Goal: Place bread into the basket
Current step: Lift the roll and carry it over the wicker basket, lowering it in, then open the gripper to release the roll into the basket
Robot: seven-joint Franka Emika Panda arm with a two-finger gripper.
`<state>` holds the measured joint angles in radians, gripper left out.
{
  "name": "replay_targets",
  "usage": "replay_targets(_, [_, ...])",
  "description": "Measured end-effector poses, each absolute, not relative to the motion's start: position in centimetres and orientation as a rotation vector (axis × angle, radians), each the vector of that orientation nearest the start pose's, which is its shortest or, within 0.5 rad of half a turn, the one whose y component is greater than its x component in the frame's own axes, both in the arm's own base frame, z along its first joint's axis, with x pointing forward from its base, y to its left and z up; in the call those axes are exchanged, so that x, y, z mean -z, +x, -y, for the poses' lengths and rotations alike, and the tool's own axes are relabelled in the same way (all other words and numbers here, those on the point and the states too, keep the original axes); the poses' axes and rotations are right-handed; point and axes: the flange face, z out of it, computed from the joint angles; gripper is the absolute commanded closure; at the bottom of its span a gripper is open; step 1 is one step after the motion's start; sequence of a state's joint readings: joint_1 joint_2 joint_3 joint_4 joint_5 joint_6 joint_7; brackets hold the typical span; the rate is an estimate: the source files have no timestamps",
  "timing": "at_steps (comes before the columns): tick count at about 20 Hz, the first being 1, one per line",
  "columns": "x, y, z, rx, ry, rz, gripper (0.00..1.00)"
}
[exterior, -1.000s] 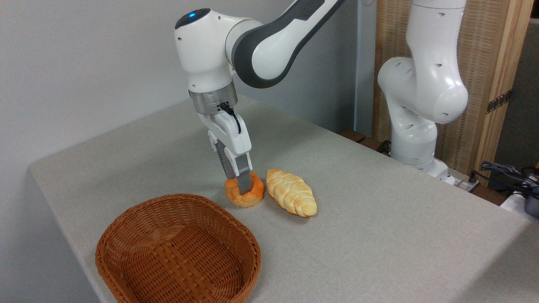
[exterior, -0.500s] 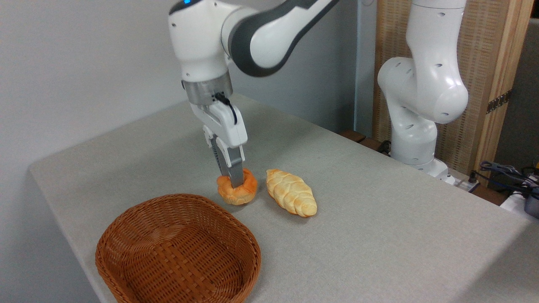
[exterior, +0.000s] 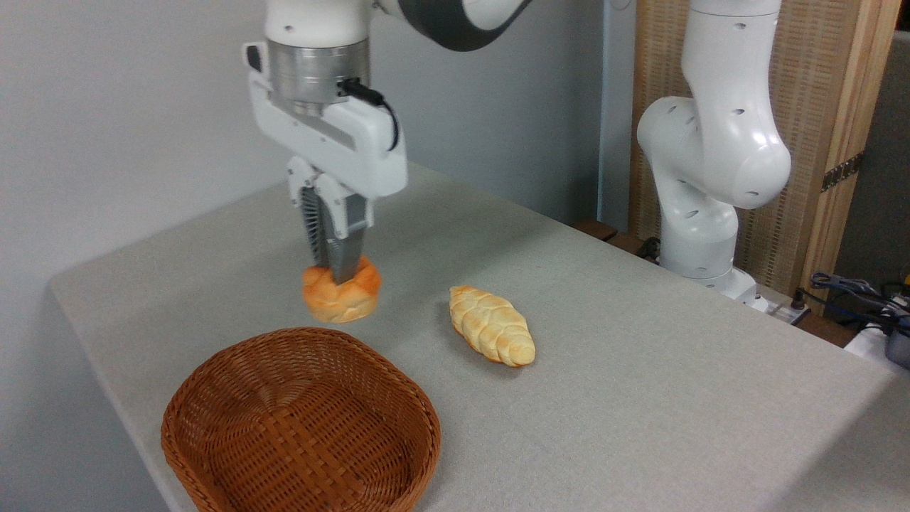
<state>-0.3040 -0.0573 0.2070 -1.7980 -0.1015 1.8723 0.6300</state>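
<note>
The basket point(exterior: 301, 424) sits empty at the near left of the table point(exterior: 640, 370). Just beyond its far rim, the gripper point(exterior: 338, 274) hangs with its jaws pinched into the top of the bun point(exterior: 340, 293), which is lifted clear of the cloth. Right of the basket lies a braided loaf point(exterior: 492, 326), untouched. Picking up looks done; carrying over the basket and letting go remain.

Bread point(exterior: 341, 293) near basket point(exterior: 213, 384), loaf point(exterior: 492, 326) rt.

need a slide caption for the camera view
Hand holds the bun above the table, near the empty basket.
</note>
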Motion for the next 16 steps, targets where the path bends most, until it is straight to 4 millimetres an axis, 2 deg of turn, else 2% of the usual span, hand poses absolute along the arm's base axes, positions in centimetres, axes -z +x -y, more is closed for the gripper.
replay_targets(3, [-55.3,59.1,8.1,0.203,-2.983,-1.127,0.75])
replay_targets(4, [-54.1,60.3,9.0,0.178,-2.975,-1.140,0.65])
replay_targets(5, [-53.0,61.2,9.8,0.156,-2.968,-1.151,0.36])
replay_targets(6, [-52.2,61.9,10.3,0.140,-2.963,-1.157,0.00])
replay_targets(9, [-51.3,62.9,10.7,0.128,-2.956,-1.158,0.00])
replay_targets(16, [-51.8,63.1,10.5,0.140,-2.955,-1.153,0.00])
